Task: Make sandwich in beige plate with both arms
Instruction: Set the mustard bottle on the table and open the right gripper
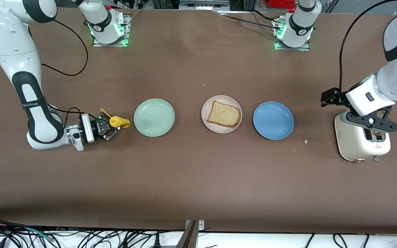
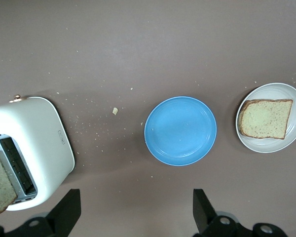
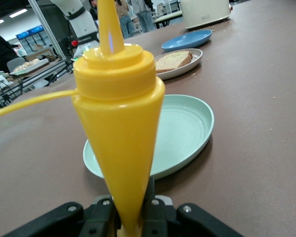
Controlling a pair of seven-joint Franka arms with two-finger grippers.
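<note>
At the right arm's end of the surface (image 1: pixel 198 186), the right pincer (image 1: pixel 110 129) lies low and level, clamped on a yellow squeeze bottle (image 1: pixel 118 121) whose long axis runs along the row of plates, its wide end toward the mint green plate (image 1: pixel 154 117). The bottle's wide end sits just beside that plate's rim.

Next in the row, with a clear gap of bare surface between them, is the beige plate (image 1: pixel 221 114). One toast slice (image 1: pixel 223 114) lies flat in it, within the rim, its rounded top crust toward the blue plate and its long axis tilted slightly off the row. The blue plate (image 1: pixel 273 120) stands near the beige one, rims apart.

Crumbs dot the surface between the blue plate and the cream toaster (image 1: pixel 352 144) at the left arm's end. A second toast slice (image 2: pixel 0 185) stands in a toaster slot. The left pincer (image 2: pixel 135 212) hangs over the toaster, fingers (image 2: pixel 66 210) wide apart and holding nothing. A broad open strip lies nearer the front camera.
</note>
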